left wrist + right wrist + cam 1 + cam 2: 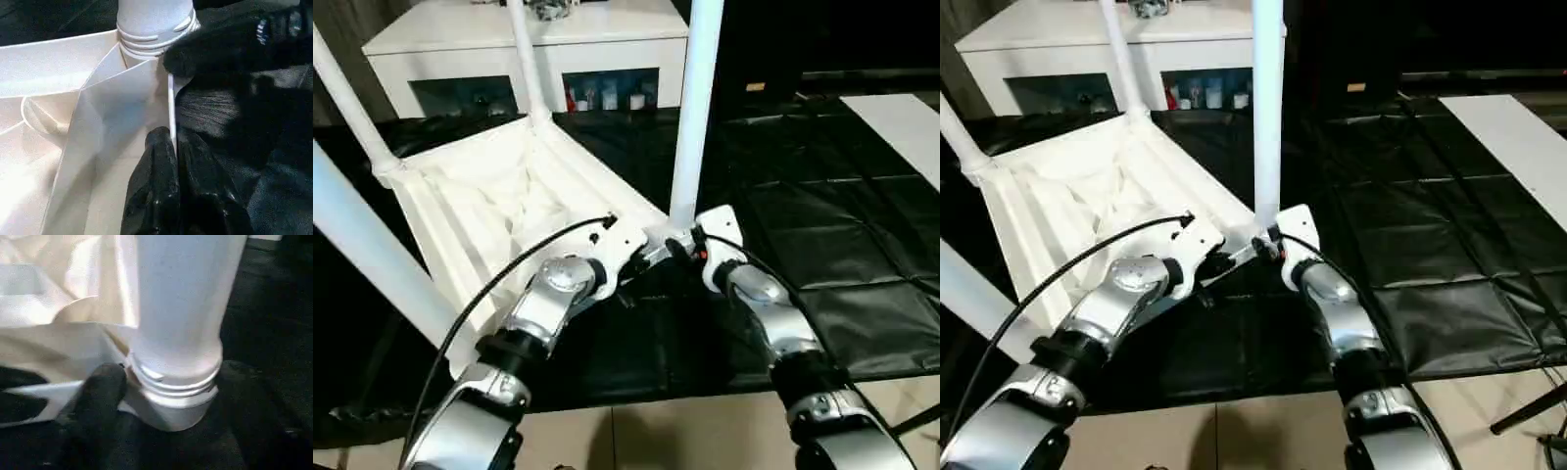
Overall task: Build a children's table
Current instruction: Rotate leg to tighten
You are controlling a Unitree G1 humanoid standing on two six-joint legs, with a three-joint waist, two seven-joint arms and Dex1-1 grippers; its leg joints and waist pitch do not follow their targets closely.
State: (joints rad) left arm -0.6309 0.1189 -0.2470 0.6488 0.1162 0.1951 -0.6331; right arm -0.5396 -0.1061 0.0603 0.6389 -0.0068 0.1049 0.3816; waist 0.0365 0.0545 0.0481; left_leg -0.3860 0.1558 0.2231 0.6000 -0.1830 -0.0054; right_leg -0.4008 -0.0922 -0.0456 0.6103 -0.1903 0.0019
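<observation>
The children's table lies upside down: its white ribbed top (480, 196) rests on the black cover and several white legs stand up from its corners. The near right leg (695, 117) rises from the corner socket (171, 406), with thread rings showing at its base. My left gripper (173, 142) is shut on the top's thin rim (171, 98) just beside that corner. My right gripper (690, 240) stands open around the leg's base, one black finger (100, 391) against the socket's side.
The large black-covered table (822, 215) stretches to the right, with a white board (901, 127) at its far right. A white cabinet with glass doors (529, 49) stands behind. Beige floor (656, 431) lies in front of the table.
</observation>
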